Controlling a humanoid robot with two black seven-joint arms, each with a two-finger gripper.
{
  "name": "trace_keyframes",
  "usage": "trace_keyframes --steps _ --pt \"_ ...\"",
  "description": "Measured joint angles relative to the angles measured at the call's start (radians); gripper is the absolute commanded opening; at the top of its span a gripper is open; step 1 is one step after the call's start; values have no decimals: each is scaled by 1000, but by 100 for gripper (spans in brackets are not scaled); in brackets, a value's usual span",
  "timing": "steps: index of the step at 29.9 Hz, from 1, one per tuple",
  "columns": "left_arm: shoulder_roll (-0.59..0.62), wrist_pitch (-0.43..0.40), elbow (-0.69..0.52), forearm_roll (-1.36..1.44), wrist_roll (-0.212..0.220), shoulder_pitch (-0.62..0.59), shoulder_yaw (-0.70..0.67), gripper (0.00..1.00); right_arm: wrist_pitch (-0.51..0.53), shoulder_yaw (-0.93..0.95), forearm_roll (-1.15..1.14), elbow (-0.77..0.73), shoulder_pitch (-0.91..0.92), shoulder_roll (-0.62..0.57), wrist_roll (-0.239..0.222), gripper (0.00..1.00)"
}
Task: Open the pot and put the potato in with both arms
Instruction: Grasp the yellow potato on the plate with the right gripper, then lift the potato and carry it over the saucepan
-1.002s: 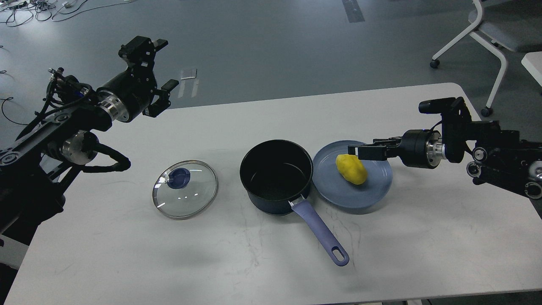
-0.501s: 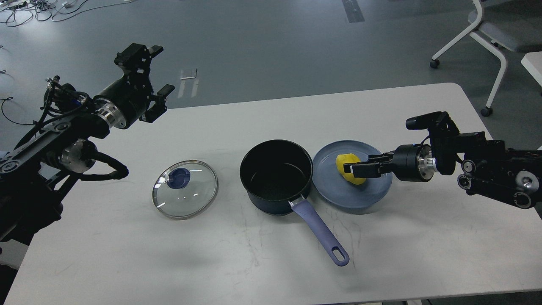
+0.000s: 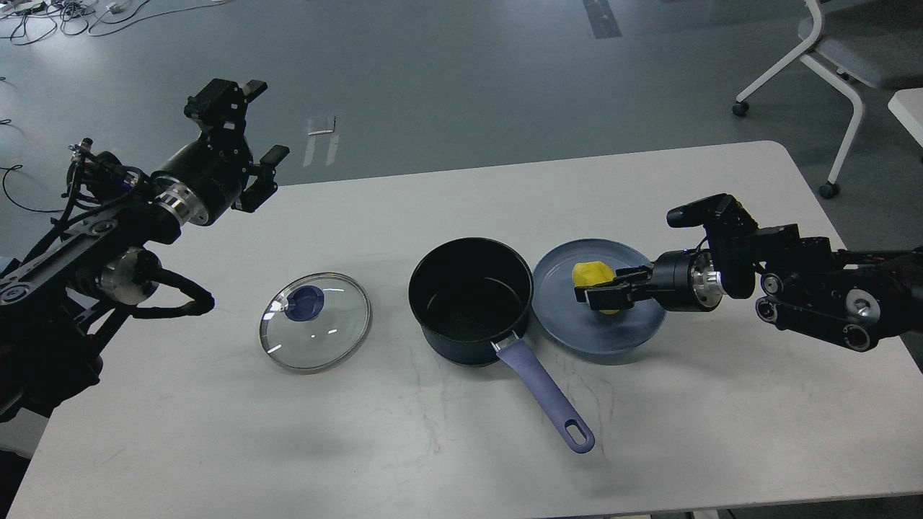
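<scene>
Two grippers showing. Right gripper (image 3: 597, 294) is sitting low over the blue plate (image 3: 634, 328), jaws part-open and straddling the potato (image 3: 591, 274); contact unclear. Left gripper (image 3: 258, 121) is hanging spread wide, empty. Pot (image 3: 470, 297) is standing open, lid (image 3: 315, 321) lying beside it.

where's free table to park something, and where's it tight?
Free: near edge left of the pot handle, below the lid; far strip behind the pot; near-right corner of the table. Tight: pot against plate, right gripper at the potato.
</scene>
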Motion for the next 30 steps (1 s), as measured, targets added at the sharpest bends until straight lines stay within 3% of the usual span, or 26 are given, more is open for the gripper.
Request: trace_keyframes --steps 3,6,10,13,24,30 --pt "2 0 0 0 -2 3 0 98 0 -21 0 -8 15 9 3 66" --pt "4 0 1 0 -20 4 0 98 0 -57 -1 -18 39 22 8 63" --pt "5 1 1 1 -36 6 0 98 -1 -71 -2 -41 48 37 10 46" --pt "5 1 2 1 -38 7 1 98 -2 -76 -2 -48 49 42 19 41" --pt "6 3 6 2 -45 22 2 98 -9 -71 -1 -45 93 35 36 39" --pt "6 3 6 2 -45 23 2 98 -50 -66 1 -44 196 24 72 39"
